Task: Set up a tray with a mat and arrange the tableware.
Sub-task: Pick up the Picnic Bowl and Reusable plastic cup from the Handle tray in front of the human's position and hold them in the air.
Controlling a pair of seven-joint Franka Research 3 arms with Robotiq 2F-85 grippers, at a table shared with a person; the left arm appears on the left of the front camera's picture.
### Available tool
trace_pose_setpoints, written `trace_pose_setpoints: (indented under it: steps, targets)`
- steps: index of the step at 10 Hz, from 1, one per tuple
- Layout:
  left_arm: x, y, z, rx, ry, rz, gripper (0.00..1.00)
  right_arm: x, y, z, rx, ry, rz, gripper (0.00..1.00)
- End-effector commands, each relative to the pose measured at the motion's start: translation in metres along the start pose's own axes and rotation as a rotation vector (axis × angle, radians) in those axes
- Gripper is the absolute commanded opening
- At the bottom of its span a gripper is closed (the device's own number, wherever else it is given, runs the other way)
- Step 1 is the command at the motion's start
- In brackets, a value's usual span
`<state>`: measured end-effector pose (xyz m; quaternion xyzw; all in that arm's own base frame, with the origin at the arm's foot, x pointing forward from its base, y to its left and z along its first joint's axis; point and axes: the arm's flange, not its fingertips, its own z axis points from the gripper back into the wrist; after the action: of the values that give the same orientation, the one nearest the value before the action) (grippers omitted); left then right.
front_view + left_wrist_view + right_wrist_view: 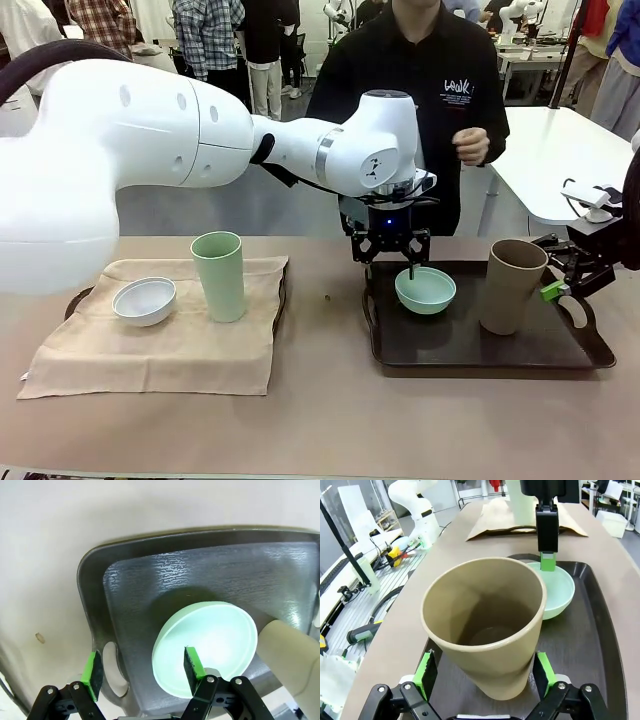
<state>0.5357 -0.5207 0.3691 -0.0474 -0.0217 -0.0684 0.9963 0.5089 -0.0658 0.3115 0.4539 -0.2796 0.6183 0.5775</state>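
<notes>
A beige tabletop (320,420) runs across the scene, seen from the robot's side. Nearest, on the left, lies a tan cloth mat (170,350). It is spread over a left tray (76,298), dark, whose handle shows at the mat's left edge, and the mat's front hangs over onto the tabletop. On the mat sit a white bowl (145,300) and, just to its right and a little farther back, a pale green cup (219,275), upright. On the right lies a right tray (480,350), dark, with its surface showing. A mint green bowl (426,290) sits in its far left part, and a tan cup (512,285) stands upright just to the bowl's right. The white left arm (200,130) reaches across the middle and points down at the mint green bowl. The left jaws are apart and straddle the bowl's rim, with a gap far wider than the rim. One green pad (192,664) hangs over the inside of the bowl, and the other pad (93,675) is outside it, above the tray's handle hole. The right jaws come in from the right edge, spread wide with the green pads still short of the tan cup, at about its mid-height. They do not touch the cup. At the far side stands a person (420,90) in a black top, one hand (472,146) raised at chest height.
</notes>
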Motion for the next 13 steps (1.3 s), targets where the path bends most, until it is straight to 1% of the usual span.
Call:
trace_pose_setpoints:
  steps: [1,3,5,9,13]
  targets:
    - [-0.003,0.001,0.004,0.002,-0.001,-0.001,0.84,0.000,-0.002,0.002,0.002,0.002,0.003,1.00]
    - [0.000,0.000,0.000,0.000,0.000,0.000,0.84,0.000,0.000,0.001,-0.001,0.000,0.000,1.00]
    - [-0.001,-0.010,-0.007,0.015,0.009,-0.007,0.84,0.000,-0.011,-0.018,-0.015,0.032,-0.039,1.00]
    - [0.000,-0.021,-0.027,0.034,0.040,-0.018,0.84,0.000,-0.023,-0.037,-0.040,0.043,-0.068,1.00]
    - [0.005,-0.021,-0.038,0.047,0.066,0.006,0.84,0.006,-0.025,-0.053,-0.002,0.026,-0.049,1.00]
